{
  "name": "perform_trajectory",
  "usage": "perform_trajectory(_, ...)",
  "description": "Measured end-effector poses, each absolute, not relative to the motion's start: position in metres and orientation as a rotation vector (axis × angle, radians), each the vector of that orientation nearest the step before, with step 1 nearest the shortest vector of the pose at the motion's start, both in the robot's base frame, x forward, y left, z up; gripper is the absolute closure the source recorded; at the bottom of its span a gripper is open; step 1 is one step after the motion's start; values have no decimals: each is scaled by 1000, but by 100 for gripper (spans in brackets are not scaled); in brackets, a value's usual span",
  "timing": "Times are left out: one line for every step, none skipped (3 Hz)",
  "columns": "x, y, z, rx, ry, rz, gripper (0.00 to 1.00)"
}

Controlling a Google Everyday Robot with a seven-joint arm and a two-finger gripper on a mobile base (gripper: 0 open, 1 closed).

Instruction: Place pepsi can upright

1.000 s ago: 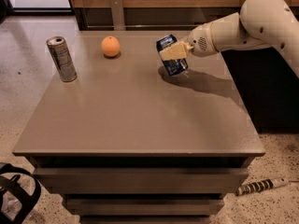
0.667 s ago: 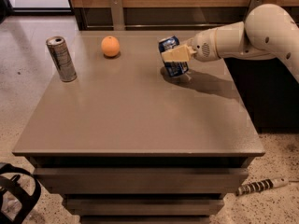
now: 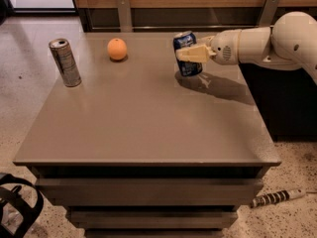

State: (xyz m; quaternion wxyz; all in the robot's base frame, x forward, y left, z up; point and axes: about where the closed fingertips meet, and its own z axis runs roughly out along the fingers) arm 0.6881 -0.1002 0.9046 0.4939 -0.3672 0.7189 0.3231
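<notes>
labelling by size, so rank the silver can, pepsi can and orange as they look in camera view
1-2. silver can, pepsi can: too alike to rank (jaws hold the latter, table's back right).
3. orange

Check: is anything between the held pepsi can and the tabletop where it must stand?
Nothing visible does. The gripper, jaws shut on the pepsi can, holds it over the table's far right part, with only bare tabletop beneath. The orange and silver can stand well away, image left.
</notes>
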Motion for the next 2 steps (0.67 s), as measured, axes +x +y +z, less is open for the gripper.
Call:
perform_trajectory(688, -101, 907, -895, 1685, 810, 100)
perform_trajectory(687, -99, 902, -903, 1610, 835, 100)
